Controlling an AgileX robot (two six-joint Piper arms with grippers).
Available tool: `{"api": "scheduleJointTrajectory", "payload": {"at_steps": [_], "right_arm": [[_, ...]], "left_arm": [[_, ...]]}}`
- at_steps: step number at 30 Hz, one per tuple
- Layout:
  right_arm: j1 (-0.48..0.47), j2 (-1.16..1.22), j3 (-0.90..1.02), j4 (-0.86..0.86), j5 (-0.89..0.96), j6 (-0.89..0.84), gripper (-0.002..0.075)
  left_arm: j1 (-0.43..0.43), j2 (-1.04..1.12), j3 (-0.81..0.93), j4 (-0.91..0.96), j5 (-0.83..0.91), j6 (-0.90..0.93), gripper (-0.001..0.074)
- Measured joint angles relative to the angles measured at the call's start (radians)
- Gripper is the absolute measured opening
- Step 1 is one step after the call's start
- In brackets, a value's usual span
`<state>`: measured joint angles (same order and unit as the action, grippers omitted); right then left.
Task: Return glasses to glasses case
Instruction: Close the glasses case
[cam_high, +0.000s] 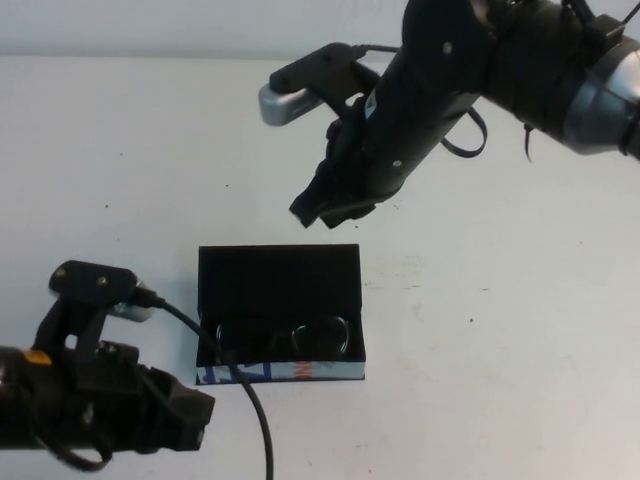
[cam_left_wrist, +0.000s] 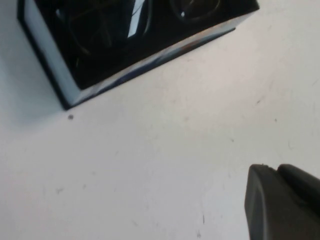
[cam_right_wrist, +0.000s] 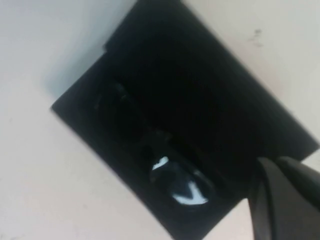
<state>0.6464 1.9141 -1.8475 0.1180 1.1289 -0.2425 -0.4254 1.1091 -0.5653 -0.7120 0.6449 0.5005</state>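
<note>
The black glasses case (cam_high: 280, 285) lies open in the middle of the table, its lid flat behind it and its white printed front edge toward me. The dark-framed glasses (cam_high: 285, 338) lie inside the front half, also seen in the right wrist view (cam_right_wrist: 165, 170) and partly in the left wrist view (cam_left_wrist: 135, 20). My right gripper (cam_high: 325, 207) hangs shut and empty above the table just behind the case lid. My left gripper (cam_high: 195, 420) is shut and empty, low at the near left, beside the case's front left corner (cam_left_wrist: 70, 95).
The white table (cam_high: 500, 330) is bare apart from small marks. A black cable (cam_high: 250, 400) from the left arm runs across the case's front left part.
</note>
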Motion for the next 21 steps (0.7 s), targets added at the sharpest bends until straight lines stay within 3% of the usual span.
{"api": "scheduleJointTrajectory", "payload": {"at_steps": [6,13,21], "right_arm": [[-0.084,0.002,0.000,0.082,-0.040,0.009,-0.0011],[-0.093,0.055,0.000,0.115,-0.072,0.009,-0.0011],[-0.093,0.151,-0.054,0.147,-0.094,0.011,-0.0011]], "left_arm": [[0.000,0.124,0.000,-0.210,-0.074,0.236,-0.0001],[0.000,0.269,-0.005,-0.477,-0.130,0.544,-0.0001],[0.010,0.403,-0.006,-0.600,-0.135,0.715,-0.0001]]}}
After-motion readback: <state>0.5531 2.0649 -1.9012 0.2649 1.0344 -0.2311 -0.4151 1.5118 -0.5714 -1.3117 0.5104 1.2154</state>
